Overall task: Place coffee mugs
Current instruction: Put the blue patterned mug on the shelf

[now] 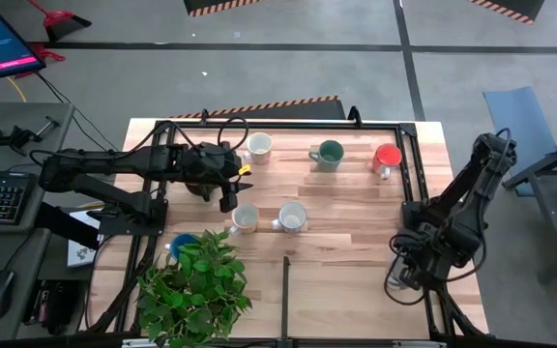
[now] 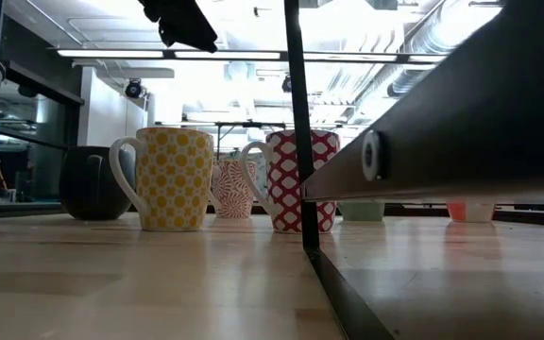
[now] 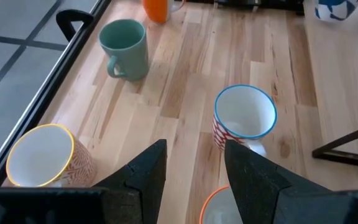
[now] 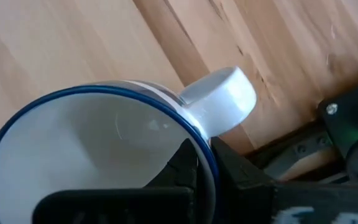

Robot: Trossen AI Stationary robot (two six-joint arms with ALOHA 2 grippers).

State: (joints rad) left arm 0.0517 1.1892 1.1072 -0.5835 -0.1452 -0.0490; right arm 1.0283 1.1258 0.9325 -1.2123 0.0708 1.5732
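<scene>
Left gripper: my jaws stand apart, empty, above the surface between the far white mug and two near mugs. Green mug and red mug: far edge. Middle planks: two mugs. Right gripper: near right rail, jaws clamped on a blue-rimmed mug.

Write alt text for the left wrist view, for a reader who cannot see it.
The left tool hangs open above a wooden table, its two dark fingers framing the view. Ahead stand a blue-rimmed mug, a green mug, a yellow-rimmed mug and an orange mug.
</scene>
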